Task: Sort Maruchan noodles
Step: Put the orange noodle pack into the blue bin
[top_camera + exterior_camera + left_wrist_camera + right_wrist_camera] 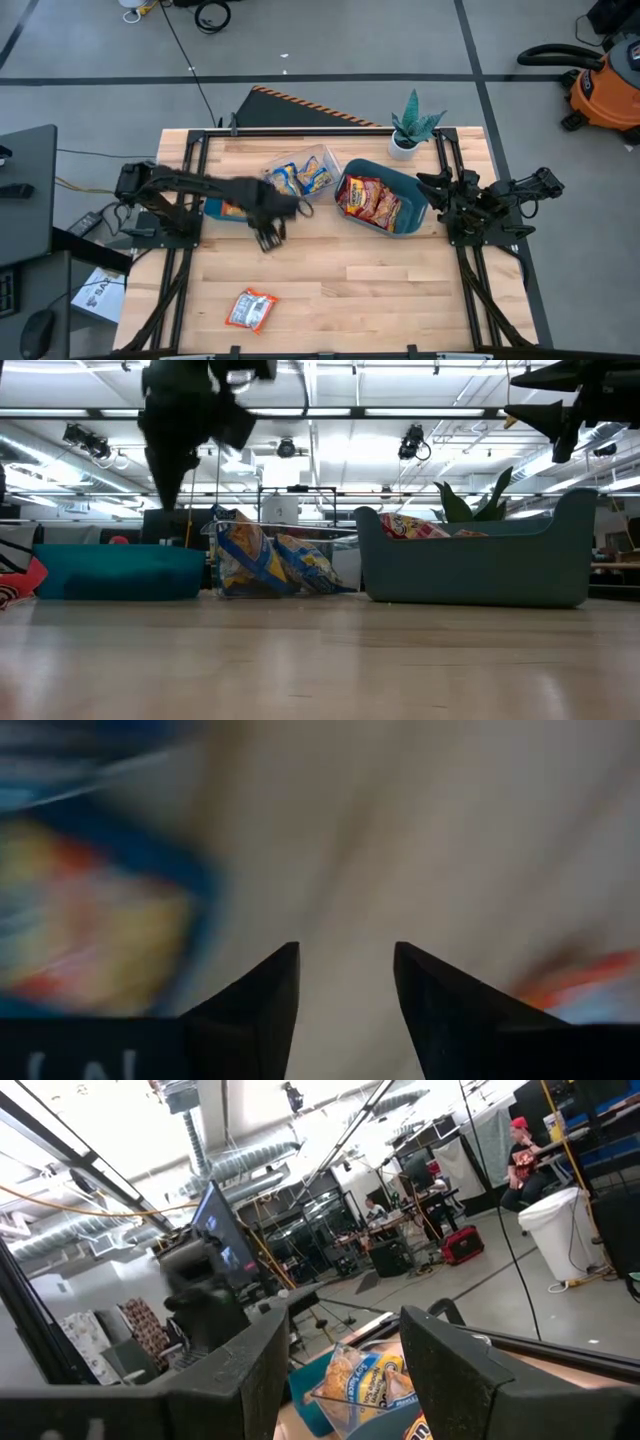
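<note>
Wooden tabletop is being shown from above, with grey floor all round it. Near its centre the left gripper is being held over bare wood, its fingers spread and nothing carried between them. An orange-and-white packet is lying alone toward six o'clock from that gripper, well apart from it. At about one o'clock from the gripper, blue-and-yellow packets are being kept in a clear tray; toward three o'clock, red-and-yellow packets are being held in a teal bin. A second teal bin is partly covered by the left arm. The right gripper is being held at the table's right edge, beside a potted plant.

Across the table level, the blue-and-yellow packets are being seen upright between the low teal bin and the taller teal bin, with the left gripper raised above.

Through the left wrist camera, that gripper's fingertips are being shown apart over blurred wood.

Through the right wrist camera, the right gripper's fingers are being shown apart and holding nothing, with blue-and-yellow packets beyond.
</note>
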`<state>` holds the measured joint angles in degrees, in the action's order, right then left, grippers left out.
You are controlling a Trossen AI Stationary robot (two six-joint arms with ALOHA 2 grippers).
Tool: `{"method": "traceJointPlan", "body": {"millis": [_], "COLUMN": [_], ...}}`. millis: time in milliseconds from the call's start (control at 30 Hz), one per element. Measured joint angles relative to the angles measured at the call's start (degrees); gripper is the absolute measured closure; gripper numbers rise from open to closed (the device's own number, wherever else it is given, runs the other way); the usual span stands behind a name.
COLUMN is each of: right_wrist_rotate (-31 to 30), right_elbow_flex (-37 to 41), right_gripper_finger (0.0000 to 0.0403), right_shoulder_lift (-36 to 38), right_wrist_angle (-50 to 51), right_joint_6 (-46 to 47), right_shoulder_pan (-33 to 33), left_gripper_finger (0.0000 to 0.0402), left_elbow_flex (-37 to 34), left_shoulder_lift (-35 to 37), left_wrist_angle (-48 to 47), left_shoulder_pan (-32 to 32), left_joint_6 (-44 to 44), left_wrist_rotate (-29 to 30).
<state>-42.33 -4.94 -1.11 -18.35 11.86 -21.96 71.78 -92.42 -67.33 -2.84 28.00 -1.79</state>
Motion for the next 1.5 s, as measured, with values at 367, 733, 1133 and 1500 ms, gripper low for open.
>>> {"method": "traceJointPlan", "body": {"millis": [367, 733, 1133, 1500], "right_wrist_rotate": [0.0, 0.0, 0.0, 0.0], "right_elbow_flex": [0.0, 0.0, 0.0, 0.0], "right_gripper_finger": [0.0204, 0.0204, 0.0204, 0.0204], "right_shoulder_lift": [0.0, 0.0, 0.0, 0.0], "right_wrist_angle": [0.1, -0.4, -0.4, -0.4], "right_joint_6": [0.0, 0.0, 0.0, 0.0], "right_shoulder_pan": [0.0, 0.0, 0.0, 0.0], "left_gripper_finger": [0.023, 0.023, 0.0231, 0.0288], "left_elbow_flex": [0.1, 0.0, 0.0, 0.0], "left_shoulder_lift": [-3.6, -10.8, -14.6, -16.4], "left_wrist_angle": [27.8, 30.1, 29.9, 28.9], "left_shoulder_pan": [-22.0, -31.9, -31.8, -32.1], "left_joint_6": [23.8, 21.0, 17.8, 17.6], "left_wrist_rotate": [1.4, 3.6, 4.6, 2.6]}}
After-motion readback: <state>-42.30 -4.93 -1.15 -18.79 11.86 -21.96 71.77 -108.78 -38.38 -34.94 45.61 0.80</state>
